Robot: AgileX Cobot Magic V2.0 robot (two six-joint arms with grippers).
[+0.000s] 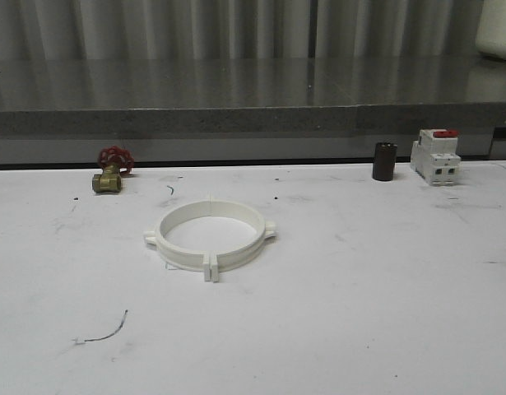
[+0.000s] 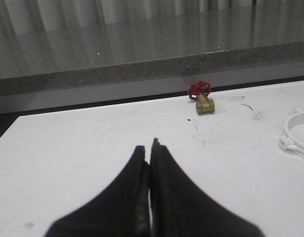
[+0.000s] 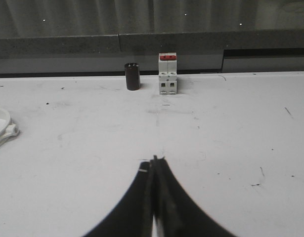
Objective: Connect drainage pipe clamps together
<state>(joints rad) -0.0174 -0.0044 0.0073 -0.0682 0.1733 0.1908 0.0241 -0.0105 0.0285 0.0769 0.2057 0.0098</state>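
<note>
- Closest to the front camera we see a thin dark scrap of wire (image 1: 104, 331) on the white table (image 1: 384, 313), lying nearer the camera than the ring and off toward the left arm's side.
- Our landmark is the pair of drainage pipe clamps (image 1: 210, 235): the two white half-rings lie flat near the middle of the table, already closed into one ring.
- We judge the joining largely done. The flat end tabs meet at the near side of the ring, and a faint seam shows at the far side; whether they are fully snapped together we cannot tell.
- Lying flat, the ring opens upward. The seam line runs from near tab to far seam, and the side nubs stick out to either side.
- Beyond the ring on the left sits a brass valve with a red handwheel (image 1: 111, 171); beyond it on the right stand a small black cylinder (image 1: 384, 161) and a white-and-red circuit breaker (image 1: 435, 156).
- Our left gripper (image 2: 151, 148) has its fingers pressed together, holding nothing, well apart from the ring.
- Our right gripper (image 3: 154, 160) is likewise closed and empty, also well apart from the ring.
</note>
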